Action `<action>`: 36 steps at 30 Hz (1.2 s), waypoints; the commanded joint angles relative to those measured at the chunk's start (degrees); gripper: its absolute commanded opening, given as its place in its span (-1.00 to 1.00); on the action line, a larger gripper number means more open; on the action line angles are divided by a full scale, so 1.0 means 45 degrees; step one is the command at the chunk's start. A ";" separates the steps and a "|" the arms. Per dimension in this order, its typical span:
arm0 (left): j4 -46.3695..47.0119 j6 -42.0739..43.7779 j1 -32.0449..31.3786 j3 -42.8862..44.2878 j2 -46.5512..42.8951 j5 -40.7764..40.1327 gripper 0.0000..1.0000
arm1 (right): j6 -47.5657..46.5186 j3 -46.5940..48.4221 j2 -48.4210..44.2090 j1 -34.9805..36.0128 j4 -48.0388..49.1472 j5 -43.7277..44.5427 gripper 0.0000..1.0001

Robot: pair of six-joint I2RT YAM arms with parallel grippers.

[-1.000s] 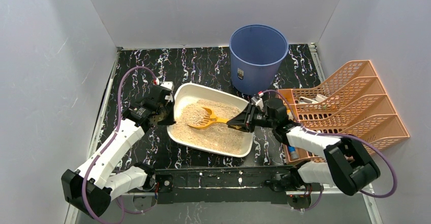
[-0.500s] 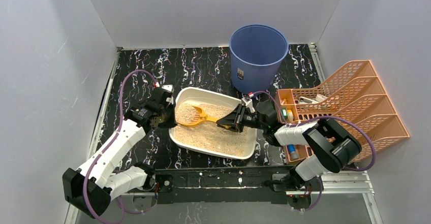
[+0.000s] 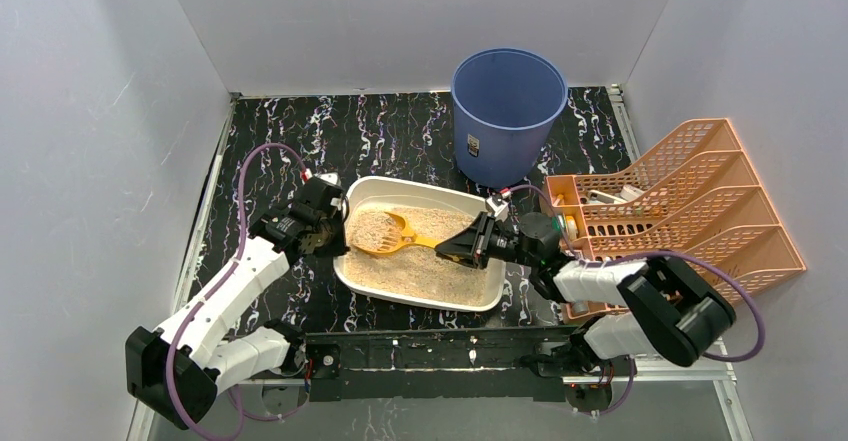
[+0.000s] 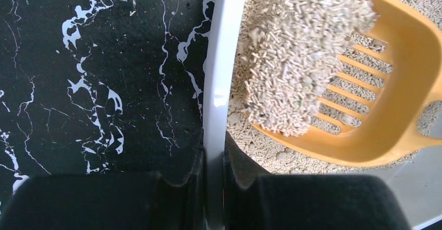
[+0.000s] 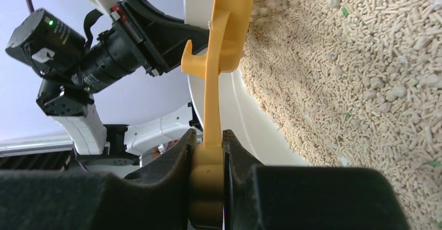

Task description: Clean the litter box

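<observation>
1. Your left fingers [image 4: 177, 198] are clamping the left rim of the litter box [image 3: 400, 181], steadying it on the counter [image 3: 400, 131].
2. Your right fingers [image 5: 250, 183] are pinching the handle of the yellow scoop [image 3: 395, 249], holding its heaped litter above the box, likely for sifting.

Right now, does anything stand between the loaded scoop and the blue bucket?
Nothing loose. Only the litter box's far rim lies between the scoop and the bucket, whose tall wall it would probably need to clear.

White arms [image 3: 232, 279], black joints [image 3: 160, 376], purple cables [image 3: 238, 196]
</observation>
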 commanded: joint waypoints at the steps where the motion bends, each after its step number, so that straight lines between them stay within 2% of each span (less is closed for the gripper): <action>1: 0.0973 -0.0856 -0.0007 0.0158 -0.0381 -0.0186 -1.00 | -0.0949 -0.0336 -0.1285 -0.0206 -0.0143 0.0203 -0.97; 16: 0.2426 -0.1952 -0.0007 -0.1500 -0.0147 0.0047 -0.97 | -0.1563 -0.1413 -0.5468 -0.0951 -0.1841 0.0625 -0.97; 20: 0.3049 -0.2333 -0.0007 -0.2120 0.0050 0.0370 -0.96 | -0.1213 -0.1741 -0.6506 -0.0960 -0.1490 0.0558 -0.97; 23: 0.3441 -0.2487 -0.0007 -0.2540 0.0175 0.0549 -0.91 | -0.1520 -0.1631 -0.7588 -0.1298 -0.3311 0.1137 -0.97; 25: 0.3570 -0.2492 -0.0007 -0.2714 0.0268 0.0568 -0.88 | -0.0905 -0.1989 -0.7872 -0.1367 -0.2228 0.1367 -0.97; 27: 0.3624 -0.2446 -0.0007 -0.2793 0.0365 0.0566 -0.78 | -0.0642 -0.1891 -0.7593 -0.1360 -0.1552 0.0405 -0.97; 28: 0.3657 -0.2449 -0.0007 -0.2832 0.0405 0.0544 -0.70 | -0.0835 -0.1741 -0.7654 -0.1381 -0.1954 0.0083 -0.97; 30: 0.3734 -0.2447 -0.0012 -0.2942 0.0454 0.0613 -0.59 | -0.1128 -0.1738 -0.8363 -0.1555 -0.3374 0.0739 -0.97; 32: 0.3744 -0.2417 -0.0007 -0.2946 0.0495 0.0675 -0.48 | -0.0318 -0.2305 -0.8715 -0.1581 -0.2228 0.1262 -0.97; 34: 0.3674 -0.2382 -0.0007 -0.2946 0.0454 0.0676 -0.32 | -0.0308 -0.2151 -0.8390 -0.1597 -0.1661 0.0260 -0.97; 36: 0.3640 -0.2390 -0.0007 -0.2946 0.0388 0.0625 -0.14 | -0.1159 -0.1499 -0.8804 -0.1858 -0.3717 0.0384 -0.97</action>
